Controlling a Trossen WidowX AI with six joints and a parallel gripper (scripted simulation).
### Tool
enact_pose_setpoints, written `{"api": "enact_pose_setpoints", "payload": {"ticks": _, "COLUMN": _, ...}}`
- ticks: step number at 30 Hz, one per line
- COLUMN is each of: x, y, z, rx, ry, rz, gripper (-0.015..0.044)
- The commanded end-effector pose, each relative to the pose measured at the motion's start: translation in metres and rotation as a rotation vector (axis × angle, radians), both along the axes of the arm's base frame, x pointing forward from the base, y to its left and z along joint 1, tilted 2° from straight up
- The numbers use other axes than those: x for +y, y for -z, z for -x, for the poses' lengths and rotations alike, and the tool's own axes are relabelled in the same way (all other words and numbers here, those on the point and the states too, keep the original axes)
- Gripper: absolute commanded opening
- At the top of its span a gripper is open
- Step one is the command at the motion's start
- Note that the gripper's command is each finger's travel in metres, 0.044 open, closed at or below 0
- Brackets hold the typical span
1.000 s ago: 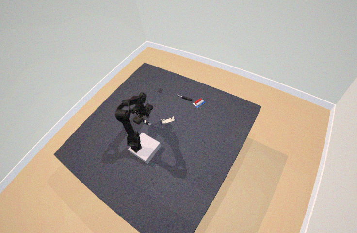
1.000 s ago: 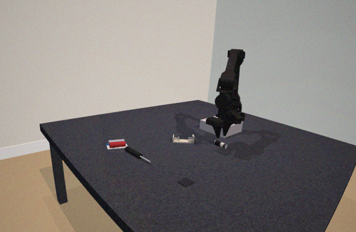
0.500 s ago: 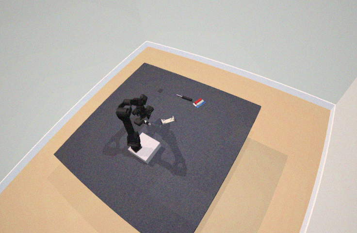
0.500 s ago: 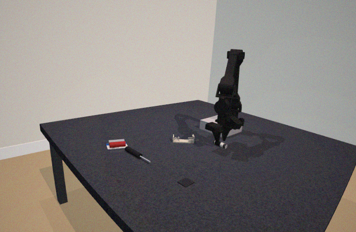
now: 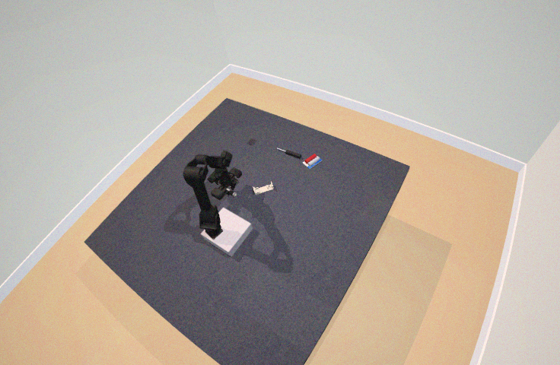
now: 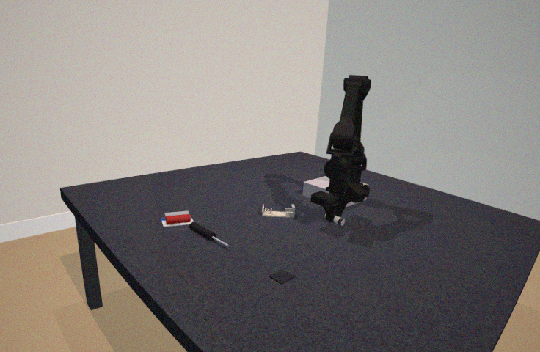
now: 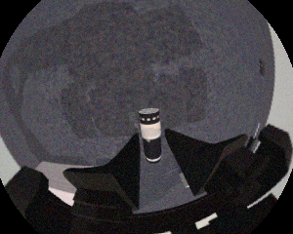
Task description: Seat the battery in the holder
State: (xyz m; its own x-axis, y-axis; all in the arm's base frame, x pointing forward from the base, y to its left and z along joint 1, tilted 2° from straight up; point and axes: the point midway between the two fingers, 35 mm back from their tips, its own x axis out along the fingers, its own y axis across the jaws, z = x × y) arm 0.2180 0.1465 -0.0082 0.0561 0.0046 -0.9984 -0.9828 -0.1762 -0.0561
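Observation:
The battery (image 5: 233,194) (image 6: 340,221) (image 7: 151,131), black and white with a dotted band, lies on its side on the table. My gripper (image 5: 230,190) (image 6: 331,218) (image 7: 152,135) is low over it, with a fingertip on either side. In the wrist view the fingers are partly closed, and a narrow gap shows beside the battery, so the gripper is open. One finger hides part of the battery in the exterior view. The cream holder (image 5: 263,188) (image 6: 278,214) stands empty a short way off, with raised ends and a small coil-like part near one end.
A screwdriver (image 5: 293,153) (image 6: 202,230) lies beyond the holder, beside a red and silver object (image 5: 310,159) (image 6: 177,218) on a white and blue base. A dark square (image 5: 251,141) (image 6: 281,276) lies apart. The arm's white base block (image 5: 235,223) (image 6: 314,188) is close behind the gripper.

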Motion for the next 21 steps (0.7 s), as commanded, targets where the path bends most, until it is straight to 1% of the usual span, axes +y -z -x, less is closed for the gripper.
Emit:
{"api": "enact_pose_setpoints", "payload": {"ticks": 1, "x": -0.002, "y": 0.003, "z": 0.001, "rx": 0.003, "ry": -0.005, "rz": 0.009, "gripper": 0.0095}}
{"api": "enact_pose_setpoints", "payload": {"ticks": 5, "x": -0.002, "y": 0.003, "z": 0.001, "rx": 0.003, "ry": -0.005, "rz": 0.009, "gripper": 0.007}}
{"api": "enact_pose_setpoints", "payload": {"ticks": 10, "x": -0.002, "y": 0.001, "z": 0.001, "rx": 0.003, "ry": -0.005, "rz": 0.009, "gripper": 0.007}}
{"api": "enact_pose_setpoints", "payload": {"ticks": 16, "x": -0.001, "y": -0.046, "z": 0.003, "rx": 0.003, "ry": -0.005, "rz": 0.008, "gripper": 0.007}}
{"api": "enact_pose_setpoints", "payload": {"ticks": 21, "x": -0.002, "y": -0.048, "z": 0.003, "rx": 0.003, "ry": 0.006, "rz": 0.008, "gripper": 0.007}}
